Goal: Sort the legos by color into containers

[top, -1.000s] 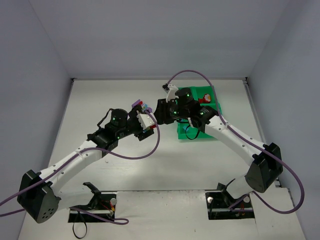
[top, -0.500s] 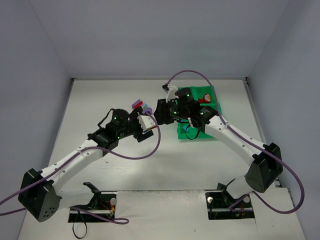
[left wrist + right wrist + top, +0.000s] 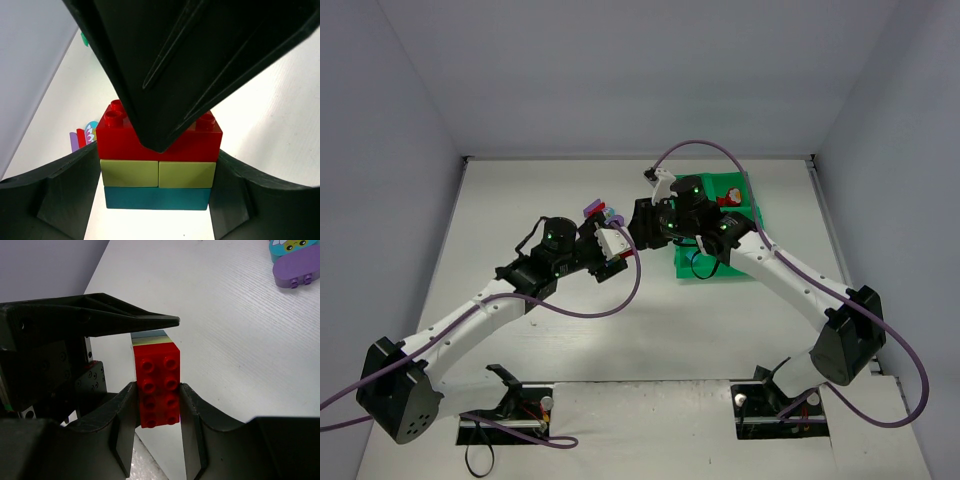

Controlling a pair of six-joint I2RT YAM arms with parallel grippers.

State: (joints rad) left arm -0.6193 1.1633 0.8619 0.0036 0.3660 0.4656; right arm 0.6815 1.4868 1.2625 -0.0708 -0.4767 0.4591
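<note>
Where the two arms meet at mid-desk (image 3: 520,200), we list one stack of three layers, gripped by the right fingers only. Item one: red brick (image 3: 159,390), top layer, studs facing the right wrist camera, clamped along its two long sides by the right fingers (image 3: 122,432), which stand narrow. Item two: yellow-green pair (image 3: 157,174), two bricks side by side directly under the red one. Item three: teal brick (image 3: 155,198), bottom layer. The left fingers (image 3: 65,195) stand wide, one closing in on each end of the two lower layers. Item four: purple piece (image 3: 295,272) and teal printed piece (image 3: 287,246), loose on the desk well beyond the right fingers. Item five: green tray (image 3: 752,212), on the right fingers' side, partly under that arm, with red pieces (image 3: 730,195) in its far right-hand compartment.
</note>
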